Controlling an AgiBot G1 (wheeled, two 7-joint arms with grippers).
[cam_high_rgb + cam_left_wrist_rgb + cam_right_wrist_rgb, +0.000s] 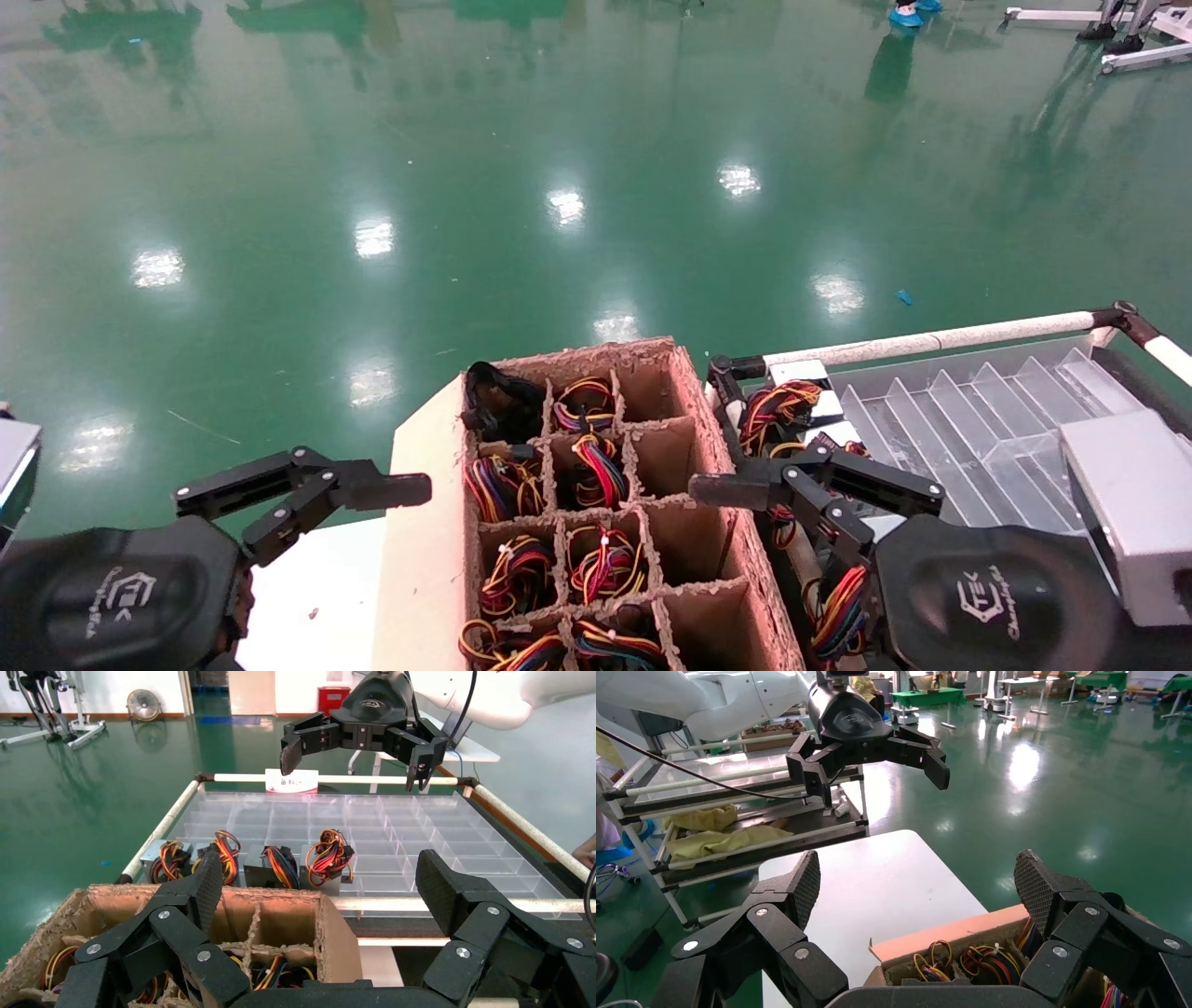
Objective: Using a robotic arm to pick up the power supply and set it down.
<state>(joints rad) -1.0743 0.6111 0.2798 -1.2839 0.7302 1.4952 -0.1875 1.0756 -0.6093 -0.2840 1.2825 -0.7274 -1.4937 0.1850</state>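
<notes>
Several power supplies with red, yellow and black wire bundles (596,466) sit in the cells of a divided cardboard box (712,438). More power supplies (254,871) stand in a row at the near edge of a clear compartment tray (978,419). My right gripper (815,489) hovers open and empty over the gap between the box's right wall and the tray. In its own view the right gripper (919,881) holds nothing. My left gripper (303,494) is open and empty to the left of the box, above the white table. Nothing sits between the left gripper's fingers (207,888).
The white table (877,881) carries the box (961,941). A white-railed frame (931,337) borders the tray. A silver camera box (1131,513) rides on my right wrist. Beyond the table stands a shelf cart with yellow cloths (715,839). Green floor surrounds everything.
</notes>
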